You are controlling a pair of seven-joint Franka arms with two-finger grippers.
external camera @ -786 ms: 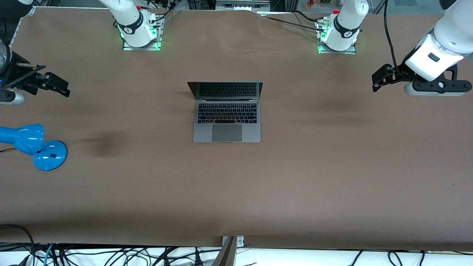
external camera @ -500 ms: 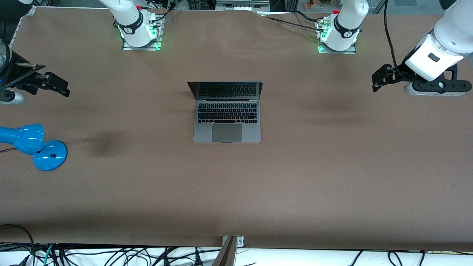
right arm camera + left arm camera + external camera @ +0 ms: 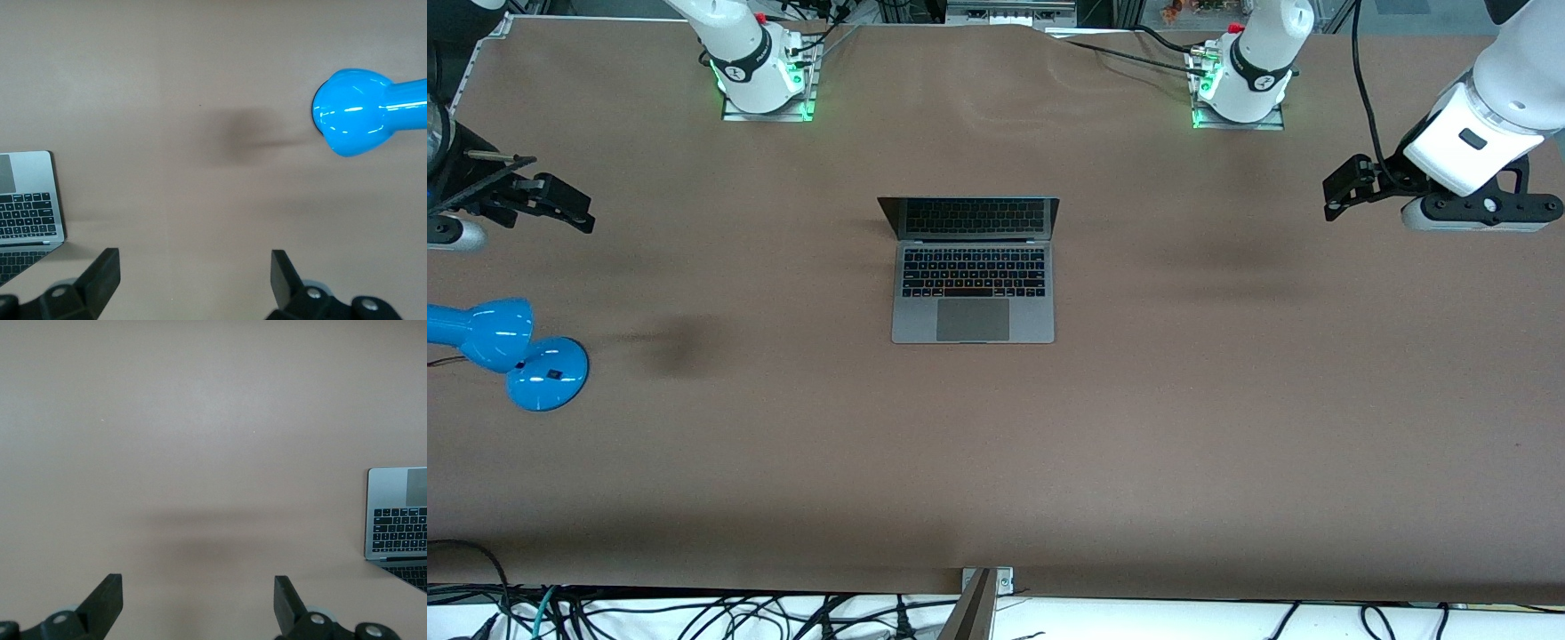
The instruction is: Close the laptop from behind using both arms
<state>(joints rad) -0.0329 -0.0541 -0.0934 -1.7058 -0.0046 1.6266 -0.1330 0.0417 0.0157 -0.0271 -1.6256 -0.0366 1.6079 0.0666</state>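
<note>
High front camera faces the arms; both wrist cameras look down, sharing the laptop (image 3: pixel 973 271)

robotics lab | bolted arm bases (image 3: pixel 765 84) | loose cables (image 3: pixel 694 613) at table edge

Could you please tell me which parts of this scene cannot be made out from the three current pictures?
- Laptop lid's outer face: turned away from the front camera; both wrist views cut the laptop at their edges.
- Blue lamp: its neck runs off the front view's edge; the right wrist view shows only its head.
- Left pincer and right pincer: both open over bare table; the wrist views show only their fingertips.
</note>
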